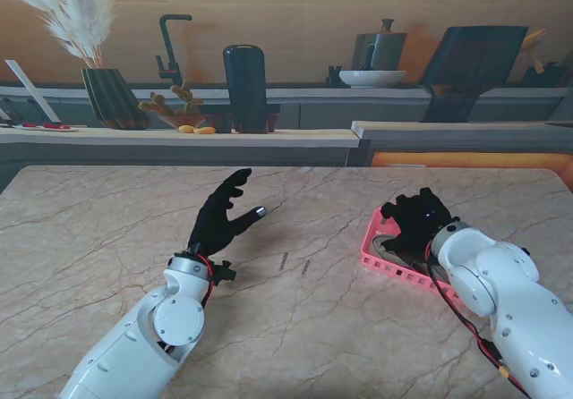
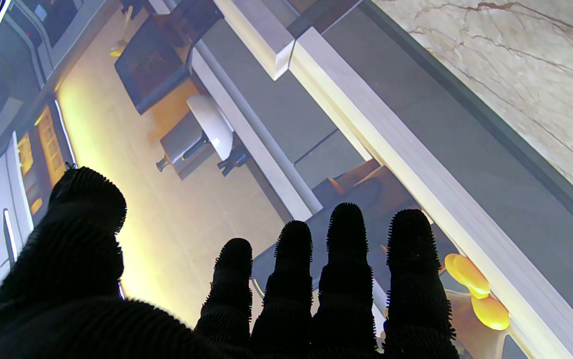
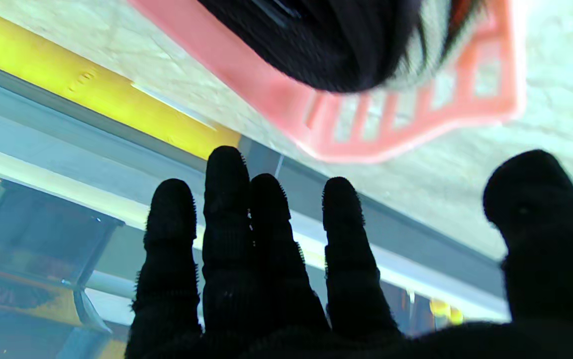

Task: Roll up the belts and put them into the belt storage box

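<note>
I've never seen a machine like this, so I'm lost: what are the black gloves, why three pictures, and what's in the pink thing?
It is a robot with two white arms ending in black-gloved five-finger hands. The wide picture looks down from its stand; the other two come from wrist cameras and appear upside down. The left hand hovers over the marble table, fingers spread, holding nothing. The right hand is above a pink storage box with a dark rolled belt inside; it appears empty too.
</note>
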### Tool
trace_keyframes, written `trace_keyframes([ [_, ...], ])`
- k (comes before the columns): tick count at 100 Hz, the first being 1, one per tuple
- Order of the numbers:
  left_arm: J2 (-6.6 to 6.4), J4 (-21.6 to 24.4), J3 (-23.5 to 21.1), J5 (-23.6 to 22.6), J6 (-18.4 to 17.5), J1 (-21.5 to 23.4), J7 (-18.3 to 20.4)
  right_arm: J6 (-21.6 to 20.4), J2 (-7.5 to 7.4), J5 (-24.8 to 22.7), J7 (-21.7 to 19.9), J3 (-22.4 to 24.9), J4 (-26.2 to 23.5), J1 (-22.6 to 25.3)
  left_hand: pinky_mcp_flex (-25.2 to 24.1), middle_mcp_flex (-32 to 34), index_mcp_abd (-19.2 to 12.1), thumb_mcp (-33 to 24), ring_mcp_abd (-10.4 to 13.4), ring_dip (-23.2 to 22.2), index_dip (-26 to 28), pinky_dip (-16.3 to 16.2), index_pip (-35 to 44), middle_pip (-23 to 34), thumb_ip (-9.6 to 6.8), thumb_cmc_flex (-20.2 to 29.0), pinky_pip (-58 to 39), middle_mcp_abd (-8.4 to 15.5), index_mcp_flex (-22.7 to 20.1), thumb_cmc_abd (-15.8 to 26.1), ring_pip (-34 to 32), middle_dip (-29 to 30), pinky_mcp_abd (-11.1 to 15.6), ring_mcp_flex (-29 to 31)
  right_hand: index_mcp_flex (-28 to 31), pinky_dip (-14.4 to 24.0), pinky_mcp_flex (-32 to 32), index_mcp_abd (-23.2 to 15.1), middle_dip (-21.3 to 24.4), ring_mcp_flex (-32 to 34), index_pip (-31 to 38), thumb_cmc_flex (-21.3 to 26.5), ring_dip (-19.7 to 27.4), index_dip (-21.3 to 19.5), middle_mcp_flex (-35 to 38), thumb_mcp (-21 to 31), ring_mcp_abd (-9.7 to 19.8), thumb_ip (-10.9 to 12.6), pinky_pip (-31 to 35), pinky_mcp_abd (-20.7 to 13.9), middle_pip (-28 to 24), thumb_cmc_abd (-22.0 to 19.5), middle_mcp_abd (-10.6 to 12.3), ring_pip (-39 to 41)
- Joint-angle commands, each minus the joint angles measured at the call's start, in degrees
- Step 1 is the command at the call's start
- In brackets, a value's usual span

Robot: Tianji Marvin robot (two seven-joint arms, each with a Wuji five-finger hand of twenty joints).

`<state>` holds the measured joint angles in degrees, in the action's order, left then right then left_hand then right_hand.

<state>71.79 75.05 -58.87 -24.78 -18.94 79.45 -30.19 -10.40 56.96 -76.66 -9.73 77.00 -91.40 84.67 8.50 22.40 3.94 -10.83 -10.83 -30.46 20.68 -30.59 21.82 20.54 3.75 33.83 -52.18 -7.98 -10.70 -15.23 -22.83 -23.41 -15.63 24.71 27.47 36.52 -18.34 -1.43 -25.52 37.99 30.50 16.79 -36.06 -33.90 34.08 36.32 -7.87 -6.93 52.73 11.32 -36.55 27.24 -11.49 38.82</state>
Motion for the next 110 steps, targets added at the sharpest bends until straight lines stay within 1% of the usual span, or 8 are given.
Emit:
trace_keyframes([
  [1,-0.01,0.3,-0.41,-0.19,-0.09,0.47,0.5,-0.33,0.77,1.22,0.45,-0.02,-2.03,0.94,-0.99,0.13,-1.99,1.23,1.64,0.05,0.33,-0.85,0.65,-1.35,-2.48,0.24,1.06,1.63,-1.72,0.82,0.65,-0.03,1.21,-1.25,-1.99,0.39,0.69,0.24,0.76,-1.55,-0.78,-1.02,1.4,-0.16,-1.52,0.05,-0.76,2.03,-0.36,0.97,0.94,0.8,-1.34,-2.08],
  [22,-0.66,1.32,-1.67,0.21,-0.69,1.26,2.88,-1.53,2.18,12.6,4.46,0.18,-3.92,2.68,-1.39,1.11,-2.2,0.35,1.14,0.83,0.12,-0.26,-0.13,-2.47,-2.46,-0.4,2.88,1.3,-4.07,-0.73,2.15,0.55,0.38,-1.1,-2.48,-2.71,0.49,-0.83,2.12,-2.3,0.24,5.21,5.13,-0.13,-2.13,2.83,0.31,2.68,-5.95,-0.2,2.97,5.04,-0.05,-9.05],
  [39,-1.53,3.04,-3.2,2.37,-1.86,2.47,7.36,-2.35,3.63,24.16,7.02,-1.27,-4.2,3.46,-1.46,1.79,-2.35,-1.92,0.97,2.15,1.32,0.37,-0.01,-4.88,-2.17,-1.7,5.91,1.08,-7.28,-2.52,5.08,1.56,0.22,-1.03,-3.61,-5.12,-0.47,-0.74,2.6,-2.41,2.42,10.35,9.0,0.26,-2.0,16.09,2.04,4.26,-10.46,-3.31,3.56,11.31,1.87,-14.97],
  [53,-1.66,3.75,-4.09,3.37,-2.31,3.18,8.13,-2.78,4.91,30.49,11.09,-3.27,-3.56,4.11,-1.08,0.58,-2.47,-3.15,0.88,2.02,4.26,0.05,1.63,-6.48,-1.96,-2.56,7.81,1.11,-8.41,-2.96,5.85,1.77,0.37,-0.74,-4.67,-6.24,-1.1,-0.78,3.08,-1.76,3.26,11.24,10.45,0.62,-1.44,19.81,3.18,4.69,-12.34,-4.98,4.05,12.65,3.65,-17.01],
  [63,-1.94,4.64,-5.01,5.31,-2.75,3.91,10.21,-2.89,6.1,34.68,15.37,-5.12,-2.58,4.7,-1.1,1.17,-1.39,-3.39,0.49,2.32,5.74,0.09,3.24,-7.16,-1.81,-2.6,8.77,0.74,-12.65,-3.43,6.6,2.11,-0.14,-0.68,-5.78,-6.67,-1.13,0.19,3.76,-1.22,2.51,10.03,10.89,1.56,0.34,17.78,3.58,3.63,-12.98,-5.55,4.52,12.5,5.19,-17.66],
  [70,-2.37,5.55,-5.89,7.34,-3.2,4.62,12.93,-3.41,6.78,36.87,17.71,-6.0,-2.05,5.42,-1.12,1.83,-1.35,-3.57,0.54,2.99,6.35,0.4,2.2,-8.24,-1.66,-2.84,10.56,0.62,-14.55,-3.84,7.82,2.68,-0.21,-0.96,-5.48,-6.44,-0.09,0.44,4.46,-2.07,1.88,6.76,10.93,2.6,0.59,10.47,3.1,1.79,-13.36,-4.95,5.62,9.07,4.52,-18.25],
  [80,-3.02,6.75,-7.13,9.88,-4.03,5.61,16.42,-4.63,7.61,39.41,20.59,-6.73,-1.66,6.84,-0.98,2.6,-2.55,-3.48,0.29,3.95,5.19,0.64,-1.51,-9.75,-1.61,-3.09,12.76,0.45,-15.28,-4.49,9.23,3.49,-0.27,-1.06,-5.16,-5.36,1.41,0.37,4.24,-3.36,0.27,2.58,10.65,2.96,-0.75,-0.08,2.14,2.13,-14.4,-3.68,6.74,4.5,2.3,-19.15],
  [110,-4.48,8.27,-9.96,8.75,-6.82,7.28,20.24,-6.78,8.94,42.63,25.77,-5.94,-2.31,11.72,1.36,1.67,-3.78,-9.51,1.03,5.85,3.82,3.1,-5.5,-12.17,-1.21,-5.27,20.14,0.31,-11.15,-8.88,11.68,4.5,2.91,-1.43,-5.09,-4.62,1.77,-0.09,4.27,-3.8,-1.63,3.35,10.6,3.02,-0.96,-0.32,0.72,3.36,-15.86,-1.96,8.06,6.79,1.36,-20.37],
])
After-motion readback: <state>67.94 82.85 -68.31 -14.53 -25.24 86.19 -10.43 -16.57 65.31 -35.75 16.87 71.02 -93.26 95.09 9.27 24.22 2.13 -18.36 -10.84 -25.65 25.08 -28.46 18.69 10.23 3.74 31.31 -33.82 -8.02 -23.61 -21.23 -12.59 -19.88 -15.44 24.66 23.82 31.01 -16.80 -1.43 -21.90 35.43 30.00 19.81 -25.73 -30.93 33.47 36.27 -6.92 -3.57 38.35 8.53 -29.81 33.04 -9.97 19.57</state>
